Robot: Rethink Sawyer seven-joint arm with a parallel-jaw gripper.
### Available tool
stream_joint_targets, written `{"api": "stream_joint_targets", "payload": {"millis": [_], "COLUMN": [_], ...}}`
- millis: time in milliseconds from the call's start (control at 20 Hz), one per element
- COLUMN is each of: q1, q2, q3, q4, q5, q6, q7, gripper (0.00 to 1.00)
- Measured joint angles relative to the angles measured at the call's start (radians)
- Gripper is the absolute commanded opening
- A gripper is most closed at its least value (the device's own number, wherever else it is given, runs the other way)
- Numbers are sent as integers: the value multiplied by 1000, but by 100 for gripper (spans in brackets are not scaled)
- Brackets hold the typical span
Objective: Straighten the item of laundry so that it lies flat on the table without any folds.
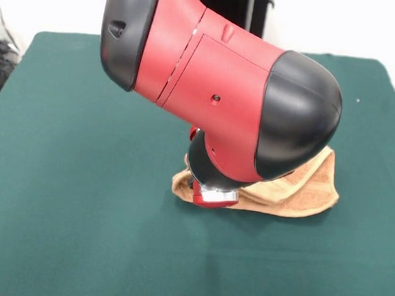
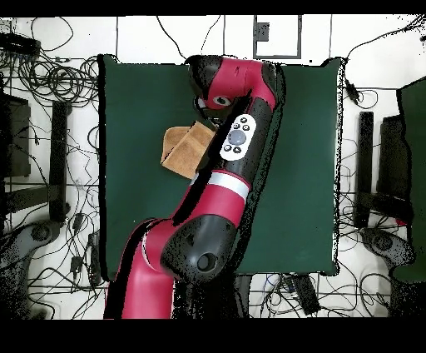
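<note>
The orange-tan towel lies bunched and folded on the dark green table, right of centre in the front view. In the overhead view the towel sits in the table's left half, partly under the arm. My gripper is down at the towel's left end, pressed against the cloth. Only its silver and red base shows, and the big red and black arm hides the rest of it and much of the towel behind. Whether it grips the cloth cannot be seen.
The arm reaches from the bottom edge across the table's middle in the overhead view. Cables and dark equipment lie on the floor all round the table. Green cover surrounds the towel on every side.
</note>
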Motion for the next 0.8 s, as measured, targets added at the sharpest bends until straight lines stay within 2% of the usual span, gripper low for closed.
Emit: {"api": "stream_joint_targets", "payload": {"millis": [500,800], "q1": [5,53], "q2": [-10,-116], "q3": [4,58], "q4": [6,136], "q5": [-2,-24], "q6": [0,-52], "q7": [0,0], "gripper": [0,0]}}
